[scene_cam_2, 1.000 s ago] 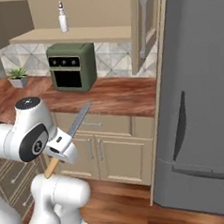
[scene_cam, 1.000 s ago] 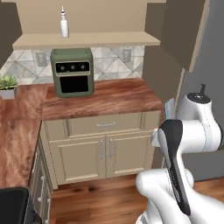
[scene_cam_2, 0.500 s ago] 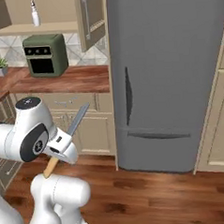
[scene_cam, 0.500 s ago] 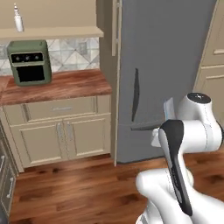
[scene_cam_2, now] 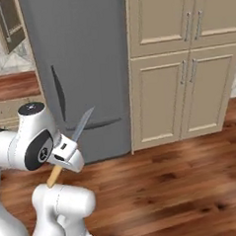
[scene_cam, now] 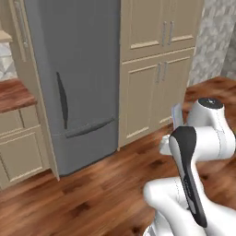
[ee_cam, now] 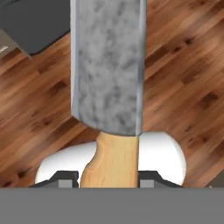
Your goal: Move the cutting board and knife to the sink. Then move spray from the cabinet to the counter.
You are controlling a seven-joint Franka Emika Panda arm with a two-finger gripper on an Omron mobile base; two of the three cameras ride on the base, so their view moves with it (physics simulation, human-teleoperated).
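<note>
My gripper is shut on the knife, and the arm is folded close above the base. The grey-blue blade slants up and to the right, while the yellow-orange handle sticks out below the hand. In the hand view the broad blade runs up the middle and the handle sits between the fingertips. The blade tip peeks out behind the arm in the left base view. A corner of the red-brown counter lies at the far left. The cutting board, sink and spray are out of view.
A tall grey fridge stands straight ahead, with beige panelled cupboards to its right. Wooden floor stretches between them and the base. A patterned wall sits at the far right.
The whole picture has swung: counter and green oven slid off to the left, fridge and tall cupboards came in. The camera moved with the base. The knife stays in the grip.
</note>
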